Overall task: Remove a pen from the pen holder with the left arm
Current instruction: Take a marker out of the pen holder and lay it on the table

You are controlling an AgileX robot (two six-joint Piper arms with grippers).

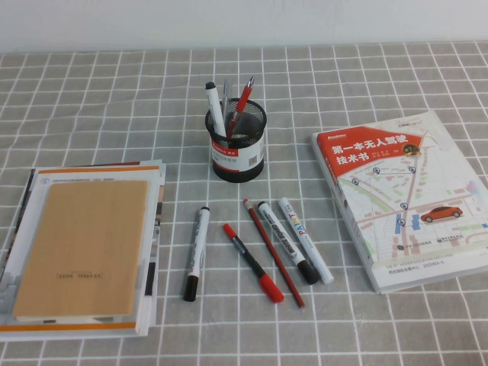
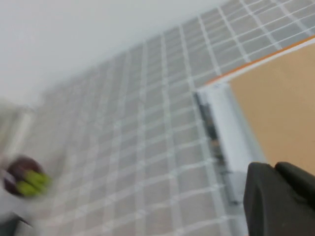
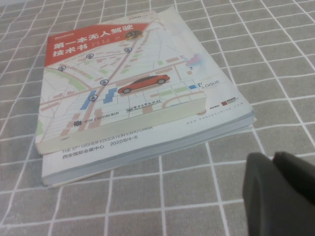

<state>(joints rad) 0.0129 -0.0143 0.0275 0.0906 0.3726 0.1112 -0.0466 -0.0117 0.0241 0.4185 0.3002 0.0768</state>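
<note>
– On the counter (image 1: pixel 91 91), seen from high, where's the pen holder (image 1: pixel 237 145)?
– Centre, three pens (image 1: pixel 216 107) upright inside. Left wrist: left gripper (image 2: pixel 276 169) closed, empty, near notebooks (image 2: pixel 275 93). Right wrist: right gripper (image 3: pixel 274 160) closed beside book (image 3: pixel 133 93).

You saw only a dark corner of the left pincer (image 2: pixel 280 199) by the left-hand book stack (image 2: pixel 275 98), in a smeared view; a green-and-dark blob (image 2: pixel 27 178) there was unidentifiable. The right pincer (image 3: pixel 281 194), near the right-hand book (image 3: pixel 133 93), was cut off too. The pen holder (image 1: pixel 236 145) hid its pens' (image 1: pixel 216 107) lower ends.
</note>
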